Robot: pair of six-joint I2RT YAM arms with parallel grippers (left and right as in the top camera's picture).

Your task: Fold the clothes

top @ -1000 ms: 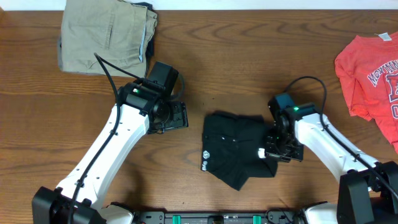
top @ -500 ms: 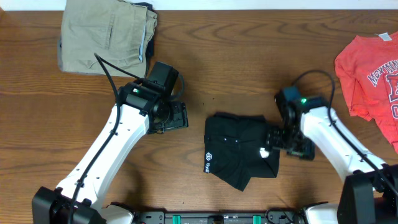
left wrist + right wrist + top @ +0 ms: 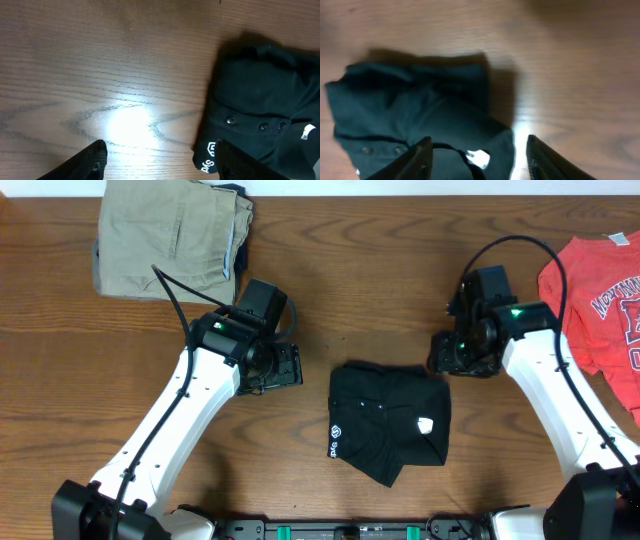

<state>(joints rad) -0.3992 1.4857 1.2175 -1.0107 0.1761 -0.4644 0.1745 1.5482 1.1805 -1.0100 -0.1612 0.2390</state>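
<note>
The clothes are one black shirt, lying folded in a compact bundle with white logo marks at the table's front middle. My left gripper hovers just left of it, open; in the left wrist view the left gripper has bare wood between its fingers, and the shirt sits at the right under one fingertip. My right gripper stands off the shirt's far right corner. In the right wrist view the right gripper is open above the shirt, holding nothing.
Folded tan trousers lie at the far left corner. A red T-shirt with white lettering is spread at the right edge. Bare wood lies between them.
My right gripper has let go of the shirt's right edge, opened, and pulled up and away toward the far right. The shirt stays folded. The left arm has not moved.
</note>
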